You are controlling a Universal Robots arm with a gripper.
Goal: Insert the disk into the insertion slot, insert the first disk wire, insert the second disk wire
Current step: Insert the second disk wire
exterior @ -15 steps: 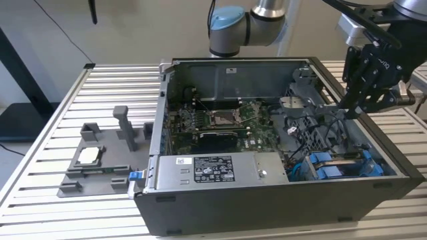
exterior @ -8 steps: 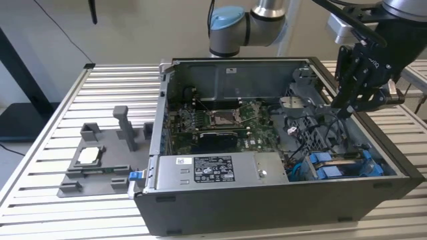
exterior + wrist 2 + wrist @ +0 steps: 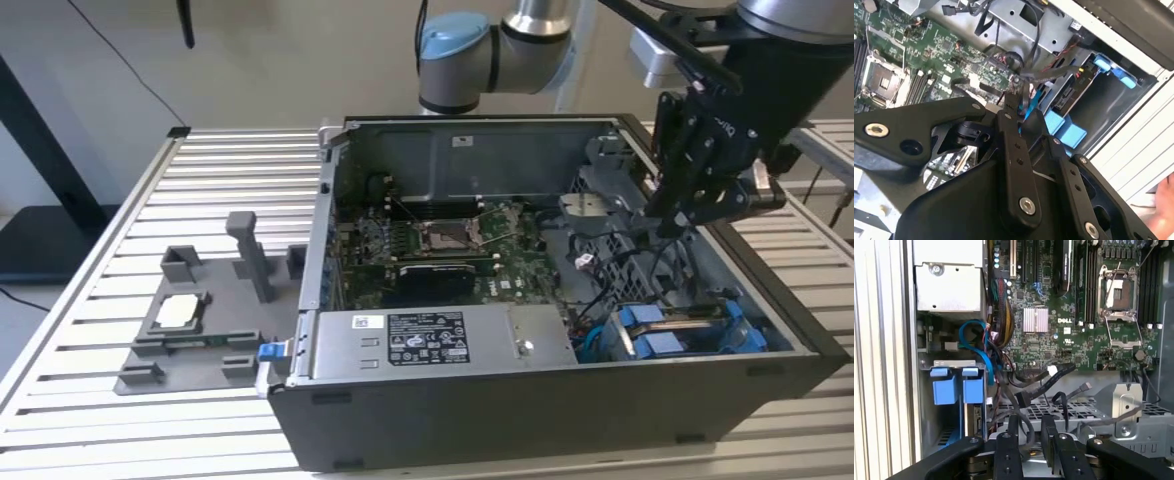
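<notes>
The disk (image 3: 657, 330), with its bright blue carrier tabs, sits inside the insertion slot (image 3: 742, 318), a dark metal cage in the case corner at the exterior view's lower right. In both wrist views the blue tabs of the disk (image 3: 952, 386) (image 3: 1066, 128) stick out of the cage (image 3: 954, 362). Loose black disk wires (image 3: 1044, 382) (image 3: 1054, 72) lie over the perforated metal beside the cage, their connector ends free. My gripper (image 3: 674, 228) (image 3: 1030, 420) (image 3: 1024, 107) hangs above these wires. Its fingers stand a little apart, and nothing is clearly clamped between them.
The open computer case (image 3: 534, 420) lies on a slatted metal table (image 3: 227, 170). Inside are the green motherboard (image 3: 441, 250) and a long silver labelled box (image 3: 427, 340). A grey fixture (image 3: 187, 345) holding a small square chip stands at the exterior view's left. A blue cable (image 3: 979, 347) curls above the cage.
</notes>
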